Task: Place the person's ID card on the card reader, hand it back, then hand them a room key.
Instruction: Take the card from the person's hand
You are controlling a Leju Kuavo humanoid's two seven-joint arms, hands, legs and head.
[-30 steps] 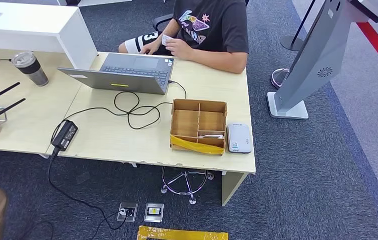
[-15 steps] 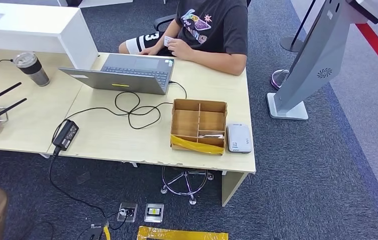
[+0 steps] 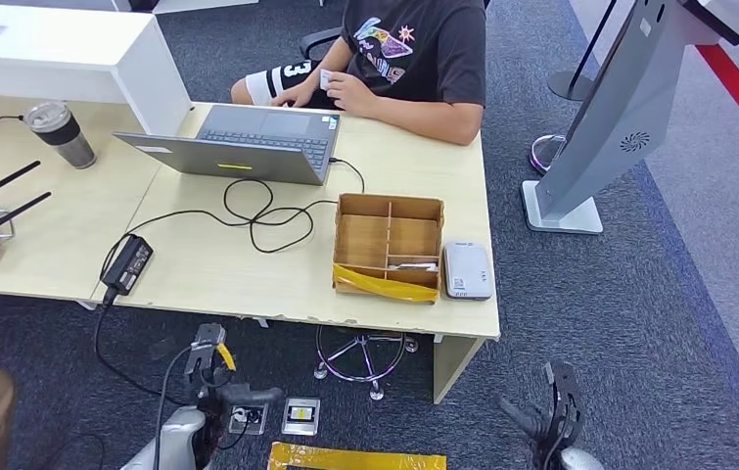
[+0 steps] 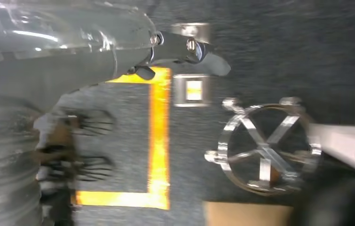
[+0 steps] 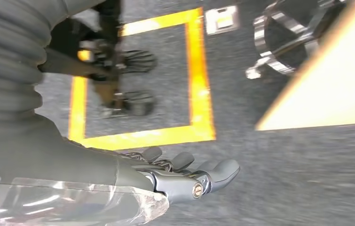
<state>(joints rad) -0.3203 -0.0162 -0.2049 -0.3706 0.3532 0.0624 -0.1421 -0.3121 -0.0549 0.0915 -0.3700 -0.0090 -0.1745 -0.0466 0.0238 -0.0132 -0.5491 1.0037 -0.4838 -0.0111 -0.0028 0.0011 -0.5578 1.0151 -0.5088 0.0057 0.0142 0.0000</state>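
**Both hands low at frame bottom, empty; ID card with the person**

Left hand: seen in the head view below the front edge of the pale wooden bench, over dark grey carpet. Fingers were spread loosely and held nothing. In the left wrist view the grey thumb stuck out over the carpet, touching nothing; picture blurred.

Right hand: at the bottom of the head view, off the bench's right corner. Fingers were apart and pointing upward, with nothing in them. The right wrist view showed its dark fingers extended side by side above the carpet, clear of any object.

Small white ID card: pinched in the hands of the person in a dark printed T-shirt, seated at the far side of the bench behind the open grey laptop.

Light grey flat card reader: lay on the bench near its front right corner, just beside the right wall of the divided brown cardboard tray. Nothing lay on the reader. A white card-like item sat in a front compartment of the tray; could not tell whether it was a room key.

Yellow floor tape marked the carpet between the two hands.
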